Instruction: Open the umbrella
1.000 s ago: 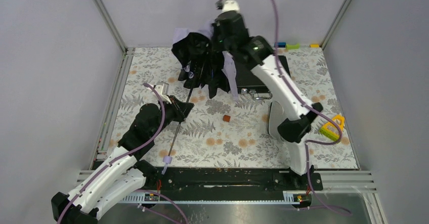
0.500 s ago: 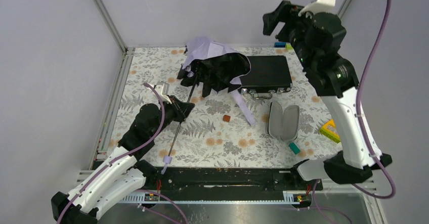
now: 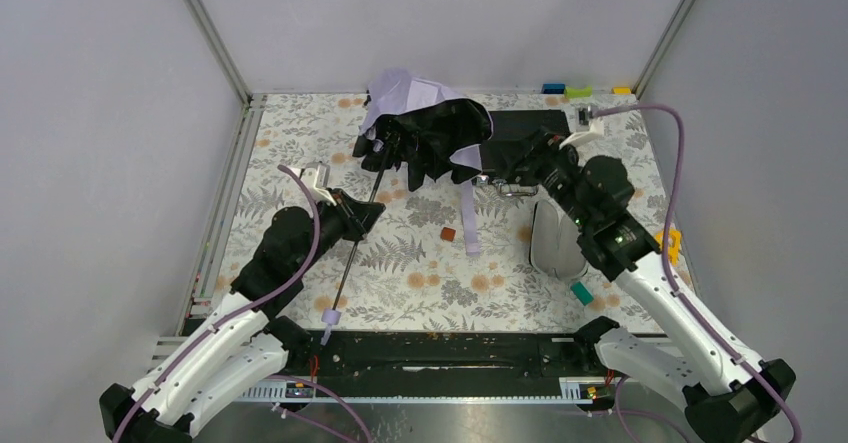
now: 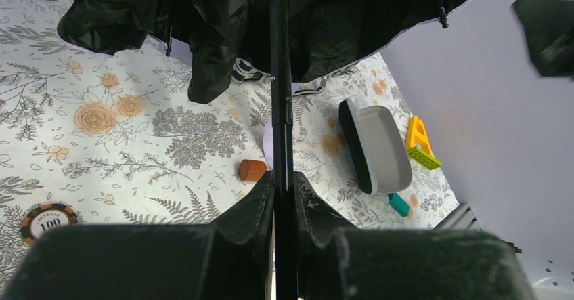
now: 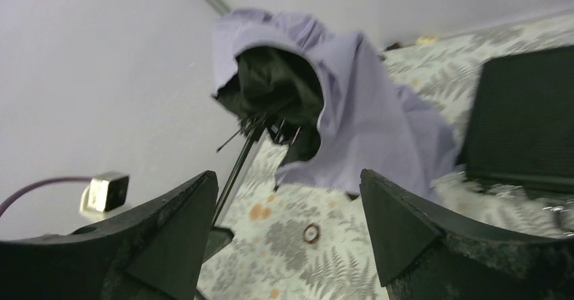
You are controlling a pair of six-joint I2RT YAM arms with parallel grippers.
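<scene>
**Left gripper pinches the umbrella shaft; right gripper gapes beside the bunched canopy**

The left gripper [image 4: 283, 186] is closed narrow on the thin black shaft [image 4: 281, 110] of the umbrella [image 3: 430, 141]. Its two fingers [image 4: 247, 212] press against either side of the rod, partway between canopy and handle. From that grip the shaft slants toward the near edge of the table [image 3: 420, 283] and ends at the small lavender handle knob [image 3: 331, 317]. The other way it rises into the canopy [image 3: 445, 133] at the far middle of the table. The canopy is not spread. Its black inner folds hang bunched around the ribs, with pale lavender fabric showing on top at the far side. A lavender strap [image 3: 468, 218] dangles from it onto the floral cloth.

The right gripper [image 5: 288, 191] stands wide with nothing between its fingers, facing the canopy from the right. In the overhead view it sits just beside the canopy's right edge, over the near edge of the black briefcase [image 3: 530, 125]. Whether it touches the fabric cannot be told.

Farther out, an open clamshell case [image 3: 556, 238] lies under the right arm. A brown block [image 3: 448, 234] sits to its left and a teal block [image 3: 581, 293] just nearer. A yellow toy [image 3: 668, 245] rests by the table's right edge. The left wrist view also shows a poker chip [image 4: 49, 219] on the cloth.
</scene>
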